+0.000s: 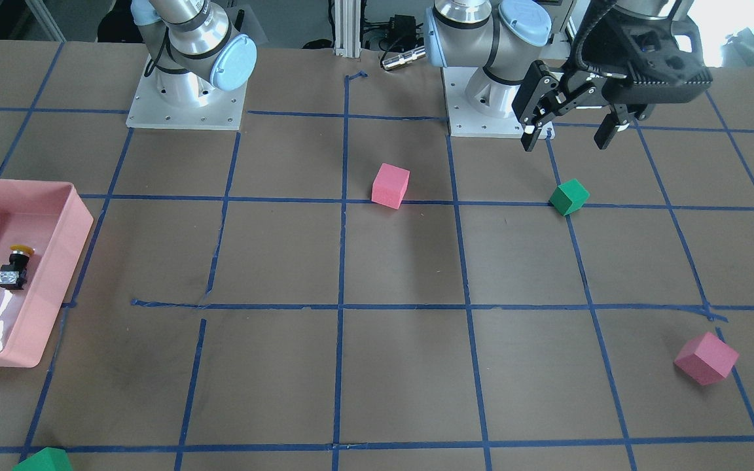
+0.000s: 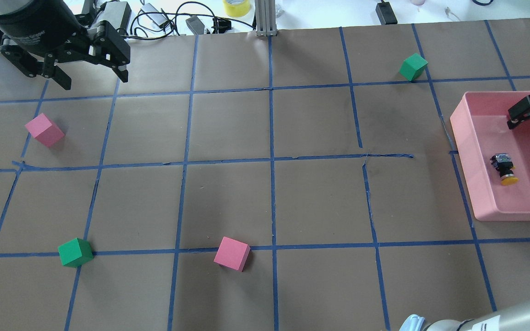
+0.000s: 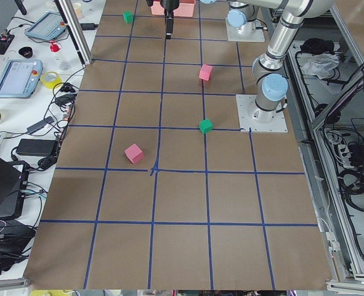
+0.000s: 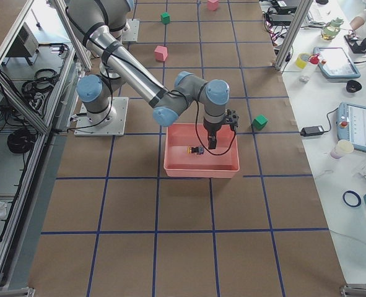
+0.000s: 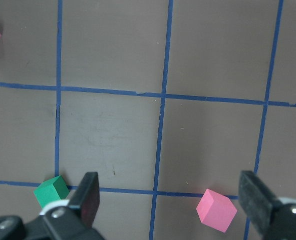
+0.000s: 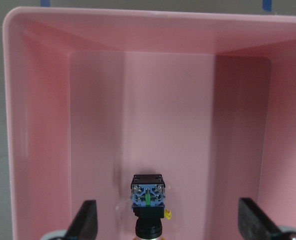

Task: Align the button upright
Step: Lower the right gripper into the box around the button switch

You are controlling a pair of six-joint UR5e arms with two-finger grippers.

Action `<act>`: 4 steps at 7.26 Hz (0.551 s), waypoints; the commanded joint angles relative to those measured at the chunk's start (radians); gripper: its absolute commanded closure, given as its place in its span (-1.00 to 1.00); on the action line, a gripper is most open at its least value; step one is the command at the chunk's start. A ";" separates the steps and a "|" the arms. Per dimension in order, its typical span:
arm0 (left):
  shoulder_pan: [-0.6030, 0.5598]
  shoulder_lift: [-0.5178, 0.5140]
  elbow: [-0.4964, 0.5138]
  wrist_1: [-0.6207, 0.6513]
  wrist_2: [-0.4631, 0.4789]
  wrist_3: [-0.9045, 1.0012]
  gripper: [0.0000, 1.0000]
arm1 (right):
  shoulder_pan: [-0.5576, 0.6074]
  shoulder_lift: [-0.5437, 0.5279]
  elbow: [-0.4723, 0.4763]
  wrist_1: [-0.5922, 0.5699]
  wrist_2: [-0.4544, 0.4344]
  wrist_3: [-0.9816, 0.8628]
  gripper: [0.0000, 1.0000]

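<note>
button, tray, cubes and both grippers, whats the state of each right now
button: lying on its side in the tray, not upright, ungripped
pink tray: flat on the table, holds only the button
right gripper: open, empty, over the tray by the button
left gripper: open, empty, raised above the table, far from the tray
pink cubes: two, loose on the table
green cubes: two, loose on the table
</note>
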 commanded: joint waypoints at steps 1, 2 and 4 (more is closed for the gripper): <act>0.002 0.000 -0.001 0.000 0.000 0.000 -1.00 | -0.003 0.013 0.006 -0.006 -0.005 -0.011 -0.99; 0.002 0.000 -0.001 0.000 0.000 0.000 -1.00 | -0.006 0.029 0.006 -0.006 -0.003 -0.011 -0.99; 0.000 0.000 -0.001 0.000 0.002 0.000 -1.00 | -0.013 0.089 0.012 -0.071 0.012 0.001 -0.99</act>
